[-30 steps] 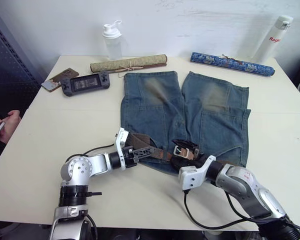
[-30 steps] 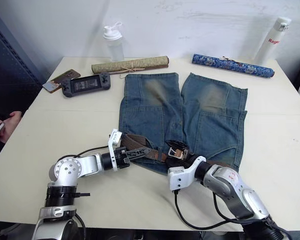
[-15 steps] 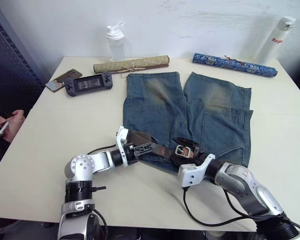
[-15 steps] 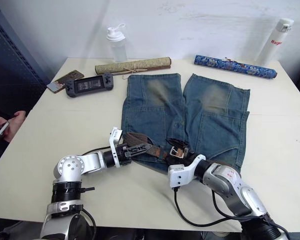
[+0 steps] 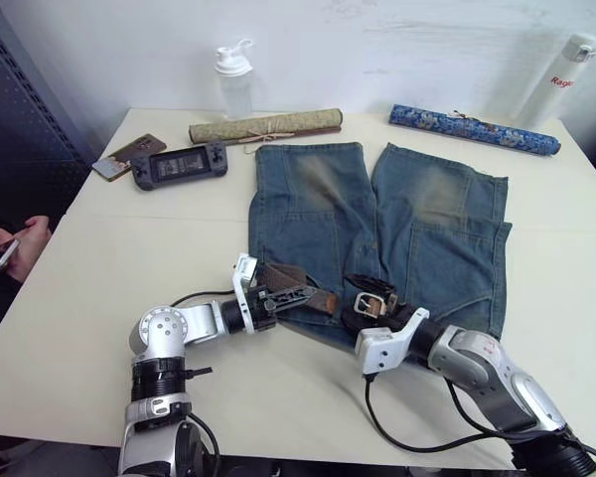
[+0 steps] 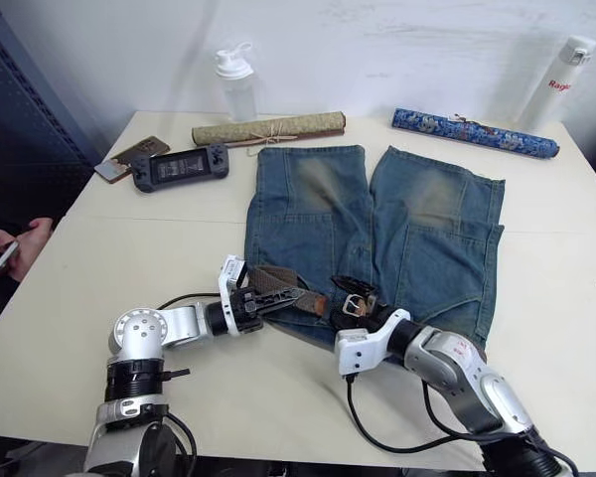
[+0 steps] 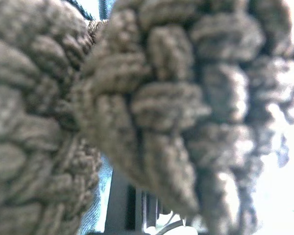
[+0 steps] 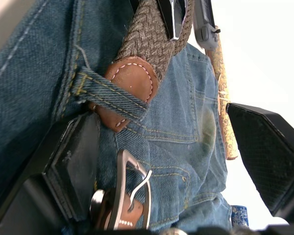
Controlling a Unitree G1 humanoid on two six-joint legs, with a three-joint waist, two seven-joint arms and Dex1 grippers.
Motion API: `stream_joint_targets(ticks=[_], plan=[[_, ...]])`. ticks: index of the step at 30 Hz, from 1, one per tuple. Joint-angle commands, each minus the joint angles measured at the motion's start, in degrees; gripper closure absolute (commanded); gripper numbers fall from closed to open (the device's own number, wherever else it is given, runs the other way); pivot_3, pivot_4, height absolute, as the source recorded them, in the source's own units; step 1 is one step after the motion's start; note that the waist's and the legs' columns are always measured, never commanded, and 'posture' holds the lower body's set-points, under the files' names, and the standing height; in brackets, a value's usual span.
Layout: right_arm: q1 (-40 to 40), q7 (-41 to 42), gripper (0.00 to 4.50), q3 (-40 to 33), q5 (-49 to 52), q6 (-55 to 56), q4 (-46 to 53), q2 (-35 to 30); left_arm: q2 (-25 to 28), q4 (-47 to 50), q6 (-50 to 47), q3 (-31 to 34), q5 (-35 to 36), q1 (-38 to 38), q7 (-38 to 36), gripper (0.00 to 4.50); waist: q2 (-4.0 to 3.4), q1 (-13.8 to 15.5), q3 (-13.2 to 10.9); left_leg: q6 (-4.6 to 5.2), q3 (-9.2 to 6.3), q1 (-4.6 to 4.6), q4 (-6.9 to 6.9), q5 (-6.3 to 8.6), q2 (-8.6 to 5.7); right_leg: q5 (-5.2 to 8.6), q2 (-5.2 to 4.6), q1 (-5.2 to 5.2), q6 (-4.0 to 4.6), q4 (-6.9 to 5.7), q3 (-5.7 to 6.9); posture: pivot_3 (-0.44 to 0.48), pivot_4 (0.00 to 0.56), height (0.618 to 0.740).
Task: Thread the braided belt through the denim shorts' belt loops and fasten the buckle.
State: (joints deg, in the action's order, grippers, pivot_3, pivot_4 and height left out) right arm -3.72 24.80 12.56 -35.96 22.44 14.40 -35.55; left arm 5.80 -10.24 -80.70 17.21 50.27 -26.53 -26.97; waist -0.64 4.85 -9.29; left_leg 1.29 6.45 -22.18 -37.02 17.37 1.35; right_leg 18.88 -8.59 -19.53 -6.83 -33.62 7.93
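While left hand (image 5: 290,295) seemingly grips braided belt (image 5: 278,275), buckle (image 8: 130,193) lies between open right hand (image 5: 363,315).

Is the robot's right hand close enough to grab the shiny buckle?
Probably yes. The right gripper is open with the buckle lying on the denim shorts right between its fingers, nothing in between.

A cream rectangular table (image 5: 109,248) stands against a scuffed white wall (image 5: 397,40), evenly lit from above, with a dark perforated metal panel (image 5: 30,129) flanking it on the robot's left.
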Motion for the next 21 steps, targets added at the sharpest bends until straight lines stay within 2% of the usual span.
stream_joint_targets(ticks=[1, 7, 11, 15, 18, 21], plan=[[1.04, 0.70, 0.11, 0.40, 1.69, 1.39, 4.20, -0.37, -2.50, -9.22, -0.19, -9.30, -7.34, 3.03, 2.90, 4.50, -0.01, 0.06, 0.01, 0.00, -0.02, -0.01, -0.01, 0.00, -0.02, -0.06, -0.03, 0.03, -0.05, 0.05, -0.03, 0.000, 0.150, 0.717], [2.03, 1.22, 0.11, -0.30, 1.69, 1.54, 5.03, -0.62, -1.65, -11.60, 5.33, -15.72, -12.44, 2.25, 2.64, 4.50, -0.39, 0.22, 0.24, 0.22, -0.06, 0.01, 0.02, 0.13, -0.20, -0.20, -0.29, 0.14, 0.01, 0.25, -0.12, 0.000, 0.150, 0.717], [1.97, 1.07, 0.11, 0.29, 0.67, 1.88, 4.37, -0.37, -1.03, -11.68, 5.75, -18.00, -13.38, 1.97, 1.38, 4.50, -0.49, 0.04, 0.40, 0.20, -0.09, 0.00, 0.18, 0.11, -0.19, -0.06, -0.26, 0.30, 0.75, 0.69, -0.12, 0.000, 0.150, 0.717], [2.31, 1.03, 0.11, 0.38, 0.51, 2.39, 4.23, -0.56, 0.63, -11.28, 7.63, -22.09, -15.58, 2.14, -0.64, 4.50, -0.50, -0.08, 0.48, -0.08, -0.10, 0.09, 0.30, -0.09, -0.19, -0.06, -0.24, 0.30, 0.75, 0.70, -0.13, 0.000, 0.150, 0.717], [3.15, 1.27, 0.11, -0.56, 1.83, 2.50, 5.40, -1.11, 2.36, -10.27, 10.44, -26.62, -17.34, 2.43, -3.95, 4.50, -0.39, -0.07, 0.76, -0.34, -0.09, 0.17, 0.52, -0.25, -0.20, -0.40, -0.20, 0.30, 0.14, 0.70, -0.13, 0.000, 0.150, 0.717], [4.75, 1.65, 0.11, -1.92, 3.80, 2.89, 6.92, -2.12, 2.76, -10.24, 11.66, -27.92, -18.10, 2.62, -5.83, 4.50, -0.39, 0.01, 0.87, -0.35, -0.09, 0.26, 0.86, -0.26, -0.20, -0.31, -0.19, 0.27, 0.34, 0.77, -0.14, 0.000, 0.150, 0.717]])
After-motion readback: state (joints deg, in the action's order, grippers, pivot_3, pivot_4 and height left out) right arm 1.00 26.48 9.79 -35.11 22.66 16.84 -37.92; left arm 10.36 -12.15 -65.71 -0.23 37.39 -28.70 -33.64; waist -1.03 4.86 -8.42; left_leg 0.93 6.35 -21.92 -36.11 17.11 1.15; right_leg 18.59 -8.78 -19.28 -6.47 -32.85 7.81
